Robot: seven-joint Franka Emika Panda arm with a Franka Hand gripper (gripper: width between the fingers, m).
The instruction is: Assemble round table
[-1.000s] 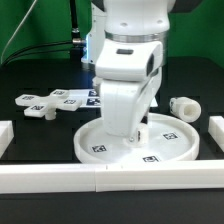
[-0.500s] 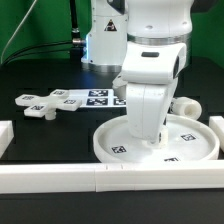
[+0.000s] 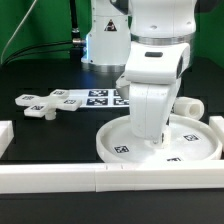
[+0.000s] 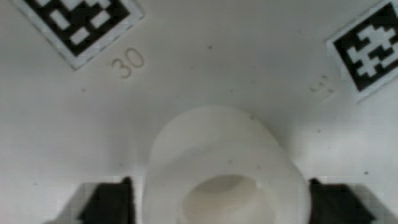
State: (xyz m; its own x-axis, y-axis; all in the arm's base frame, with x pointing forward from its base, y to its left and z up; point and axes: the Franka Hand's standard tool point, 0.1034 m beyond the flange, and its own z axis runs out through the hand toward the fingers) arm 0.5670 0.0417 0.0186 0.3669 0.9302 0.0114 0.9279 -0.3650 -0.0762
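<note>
Round table disc (image 3: 150, 160), your biggest part, lies flat on the tabletop (image 3: 40, 140) toward the exterior view's right, just behind the front border bar (image 3: 60, 180); the cross-shaped piece (image 3: 45, 103) is well apart at that view's left, and the thick leg (image 3: 188, 105) lies just beyond the disc's far rim. Your claw (image 4: 222, 200) is down over the disc's middle, its fingers (image 4: 111, 200) parted either side of the hub (image 4: 219, 150), gripping it. You should expect stiff, light, slick plastic, so stay squarely on the hub or it may skid.
</note>
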